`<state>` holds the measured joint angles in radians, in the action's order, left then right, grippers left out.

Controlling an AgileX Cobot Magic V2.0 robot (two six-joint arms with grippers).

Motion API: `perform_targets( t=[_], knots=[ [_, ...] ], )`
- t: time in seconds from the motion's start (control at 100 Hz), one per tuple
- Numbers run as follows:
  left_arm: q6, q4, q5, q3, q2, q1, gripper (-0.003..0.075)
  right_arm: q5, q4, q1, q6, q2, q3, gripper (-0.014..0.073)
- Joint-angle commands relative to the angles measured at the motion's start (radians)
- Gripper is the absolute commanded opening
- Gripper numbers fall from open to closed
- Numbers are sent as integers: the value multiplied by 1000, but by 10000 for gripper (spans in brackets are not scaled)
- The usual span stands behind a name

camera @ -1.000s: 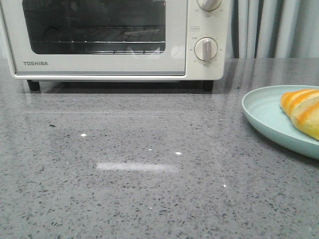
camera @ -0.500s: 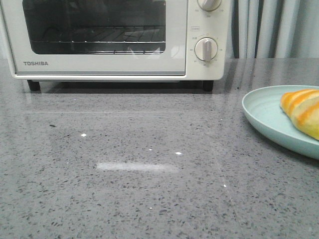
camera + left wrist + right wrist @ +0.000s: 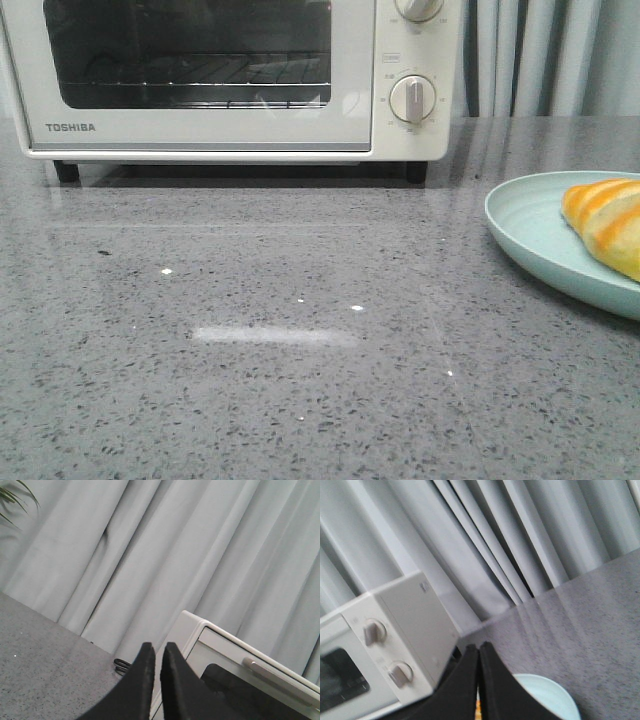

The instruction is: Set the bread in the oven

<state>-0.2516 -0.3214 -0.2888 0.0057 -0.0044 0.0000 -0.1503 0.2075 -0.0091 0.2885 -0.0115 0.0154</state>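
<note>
Golden-orange w/ pale yellow stripes, the bread (image 3: 607, 224) lies on a pale blue plate (image 3: 530, 235) at the right edge of the front view, partly cut off by the frame. Surface looks glossy, so prob. slick under hard pads. Shape is rounded and tapering, so I'd judge it light and likely to roll or squirt out if pinched near a tip. Best hold, in my view: across the thick middle, fingers square to its long axis, moderate squeeze. Can't tell from here whether it's soft or rigid, so go gentle at first contact. Plate rim is raised, so approach from above rather than sliding in from the side.

Plate sits on a grey speckled countertop (image 3: 280, 340), well apart from the oven (image 3: 230, 80), which stands at the back left. Oven is cream-white, glass door shut, wire rack visible behind the glass, two knobs on its right side. Door must come down before any bread goes in; that step is not yet done.

Left gripper (image 3: 157, 652): black fingers nearly together, only a thin gap, nothing between them; it's raised, w/ the oven's top corner and door handle (image 3: 280, 672) beyond. Right gripper (image 3: 478, 652): fingers pressed together, empty, up above the plate area beside the oven's knob side. Grey curtains (image 3: 200, 555) behind everything.
</note>
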Motion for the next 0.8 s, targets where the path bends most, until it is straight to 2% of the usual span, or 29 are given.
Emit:
perform_targets(
  t=[0.0,0.21,0.28,0.35,0.46,0.56,0.65,0.79],
  knots=[
    [-13,-2,-96,20,-30,1,-20,-118,31,-3,72,-20,9,-45],
    [-49,-4,-121,0,-30,0,-20,-124,1,-3,100,-20,-10,-45],
    [-49,29,-29,-44,-30,0,-20,-68,-110,-1,100,-20,-53,-45],
    [-49,125,101,-111,-30,0,-20,28,-219,8,100,-20,-113,-45],
    [-49,212,244,-232,-24,0,-20,172,-309,26,98,-20,-209,-45],
    [-26,244,362,-345,6,1,-19,244,-363,38,97,-15,-271,-45],
    [29,244,466,-441,55,-13,-19,265,-373,46,43,-11,-313,-45],
    [121,168,559,-550,156,-67,-19,320,-373,46,-40,-11,-370,-45]
  ],
)
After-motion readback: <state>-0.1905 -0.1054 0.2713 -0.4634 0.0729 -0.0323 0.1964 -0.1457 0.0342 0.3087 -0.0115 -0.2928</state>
